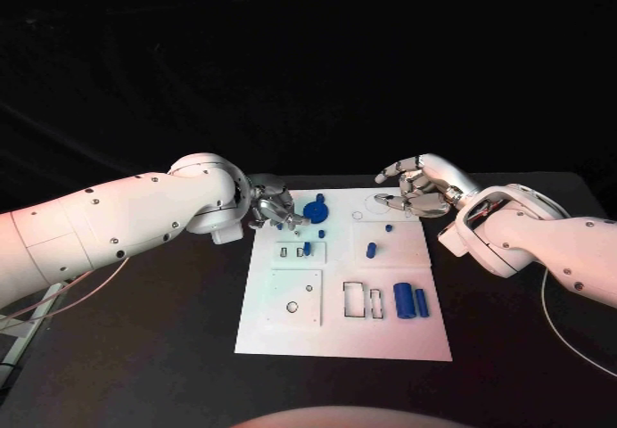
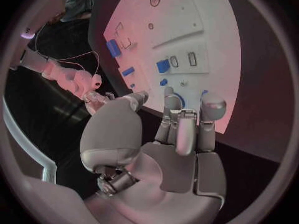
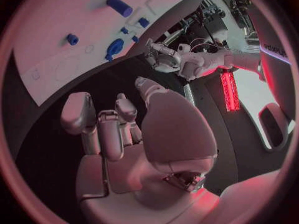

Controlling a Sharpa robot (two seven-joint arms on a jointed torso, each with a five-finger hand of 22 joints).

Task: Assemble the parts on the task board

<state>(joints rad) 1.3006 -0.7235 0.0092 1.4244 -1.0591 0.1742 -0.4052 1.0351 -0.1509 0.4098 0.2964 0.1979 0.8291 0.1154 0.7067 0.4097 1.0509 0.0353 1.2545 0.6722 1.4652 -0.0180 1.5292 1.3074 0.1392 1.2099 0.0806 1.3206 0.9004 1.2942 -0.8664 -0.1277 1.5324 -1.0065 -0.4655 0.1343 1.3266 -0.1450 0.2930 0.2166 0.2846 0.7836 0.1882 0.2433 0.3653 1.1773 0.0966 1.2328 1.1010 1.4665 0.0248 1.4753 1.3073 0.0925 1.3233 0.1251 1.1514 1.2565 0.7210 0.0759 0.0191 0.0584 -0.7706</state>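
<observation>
Two blue cylinders (image 1: 410, 300) lie side by side at the near right of the task board (image 1: 345, 343), beside two empty rectangular outlines. On the near left of the board sits a raised white square plate (image 1: 296, 299) with a round hole in it.

Farther in, at mid-board, a small blue block (image 1: 311, 251) rests in a row of slots on the left, and a short blue peg (image 1: 370, 250) stands on the right panel. A smaller blue piece (image 1: 389, 228) lies just beyond that peg.

At the far left of the board, a round blue disc part (image 1: 315, 210) sits close to the left hand (image 1: 274, 210). That hand hovers over the board's far left corner, its fingers partly curled and pointing down toward the disc. The left wrist view shows the fingers (image 2: 213, 109) apart with nothing between them, so the left hand is released and holds no part.

The right hand (image 1: 418, 187) is raised beyond the board's far right corner, well apart from every blue part. Its fingers are curled inward in the head view; the right wrist view shows the fingers (image 3: 79, 115) partly curled with nothing grasped. Whether it counts as clenched or released, I cannot tell.

The black table (image 1: 154, 357) surrounds the board on all sides.
</observation>
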